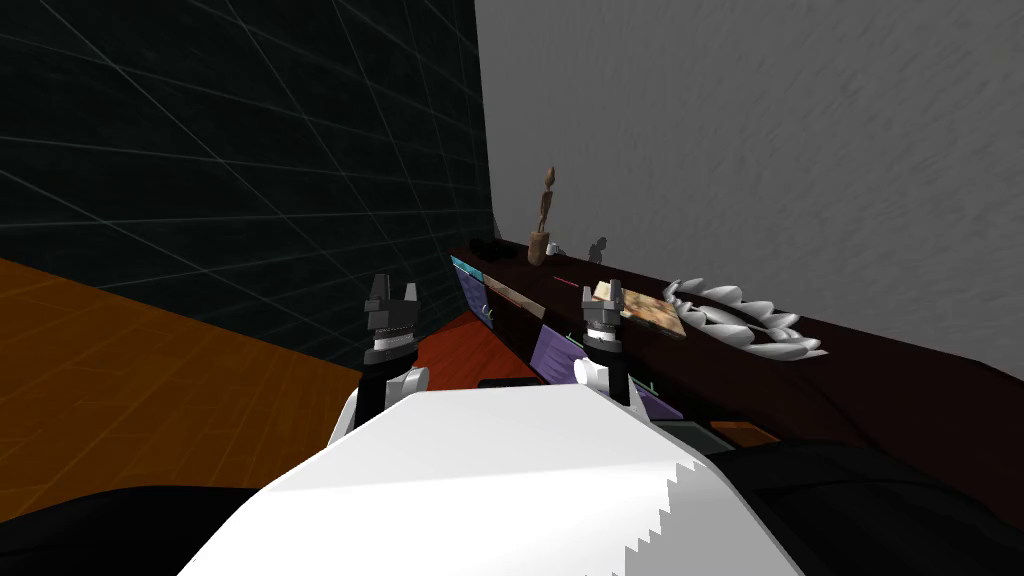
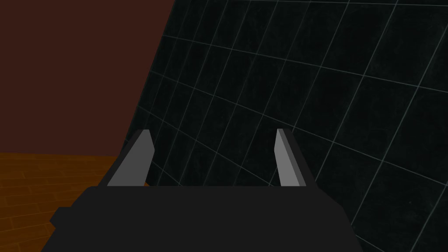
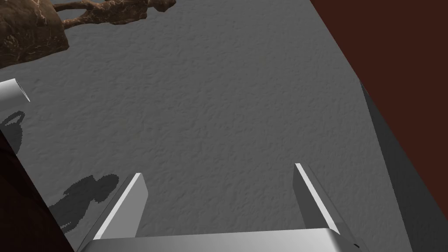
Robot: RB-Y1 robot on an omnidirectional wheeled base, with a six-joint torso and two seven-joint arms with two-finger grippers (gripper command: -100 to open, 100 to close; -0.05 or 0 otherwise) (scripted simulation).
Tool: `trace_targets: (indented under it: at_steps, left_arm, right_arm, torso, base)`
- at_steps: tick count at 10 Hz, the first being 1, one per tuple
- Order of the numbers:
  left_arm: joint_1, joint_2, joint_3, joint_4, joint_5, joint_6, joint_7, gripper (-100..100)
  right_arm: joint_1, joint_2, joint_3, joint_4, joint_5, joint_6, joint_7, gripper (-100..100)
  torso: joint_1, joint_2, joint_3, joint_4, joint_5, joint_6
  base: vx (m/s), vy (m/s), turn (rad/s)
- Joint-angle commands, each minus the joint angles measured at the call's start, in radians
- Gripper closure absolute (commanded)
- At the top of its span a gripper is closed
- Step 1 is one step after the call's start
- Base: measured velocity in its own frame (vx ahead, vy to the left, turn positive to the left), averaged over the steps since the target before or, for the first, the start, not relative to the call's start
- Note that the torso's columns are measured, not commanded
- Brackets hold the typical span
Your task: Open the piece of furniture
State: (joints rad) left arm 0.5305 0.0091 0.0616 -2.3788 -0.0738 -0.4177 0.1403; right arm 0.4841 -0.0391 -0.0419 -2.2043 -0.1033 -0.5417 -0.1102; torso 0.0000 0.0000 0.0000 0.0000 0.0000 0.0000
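Grey wall (image 1: pixel 750 150) backs the dark cabinet (image 1: pixel 880 375) (both jaws spread).

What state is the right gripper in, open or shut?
Open: the right gripper has its fingers wide apart, wall between them.

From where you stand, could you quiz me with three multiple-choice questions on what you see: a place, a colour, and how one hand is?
1. Where does the brown figurine stand?
A) on a stool
B) on the long dark cabinet
C) in a gripper

2. What colour is the wall behind that cabinet?
A) grey
B) yellow
C) blue

3. What state is the right gripper in?
A) shut on the figurine
B) shut on a handle
C) open, holding nothing

Answers: 1 B, its base rests on the cabinet's top, toward the far end. 2 A, plain grey rises behind the cabinet. 3 C, the two fingers stand wide apart, with nothing between them.
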Motion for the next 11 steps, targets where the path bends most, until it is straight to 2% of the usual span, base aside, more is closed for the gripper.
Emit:
trace_targets:
  at_steps: [1, 9, 10, 11]
  left_arm:
    - [0.000, 0.000, 0.000, 0.000, 0.000, 0.000, 0.000, 0]
    - [0.000, 0.000, 0.000, 0.000, 0.000, 0.000, 0.000, 0]
    - [0.000, 0.000, 0.000, 0.000, 0.000, 0.000, 0.000, 0]
    - [0.000, 0.000, 0.000, 0.000, 0.000, 0.000, 0.000, 0]
  right_arm:
    - [0.000, 0.000, 0.000, 0.000, 0.000, 0.000, 0.000, 0]
    - [0.000, 0.000, 0.000, 0.000, 0.000, 0.000, 0.000, 0]
    - [-0.004, -0.038, -0.006, -0.001, 0.023, -0.001, 0.025, -100]
    - [-0.004, -0.054, -0.010, 0.002, 0.039, 0.001, 0.042, -100]
  torso:
    - [0.000, 0.040, -0.082, 0.041, 0.000, 0.000]
    - [0.000, 0.618, -1.234, 0.617, 0.000, 0.000]
    - [-0.003, 0.690, -1.383, 0.689, -0.003, 0.001]
    - [-0.004, 0.721, -1.452, 0.720, -0.004, 0.001]
  base:
    - [0.000, 0.000, 0.000]
    - [0.001, 0.000, 0.001]
    - [0.012, 0.023, -0.034]
    - [0.011, 0.040, -0.051]
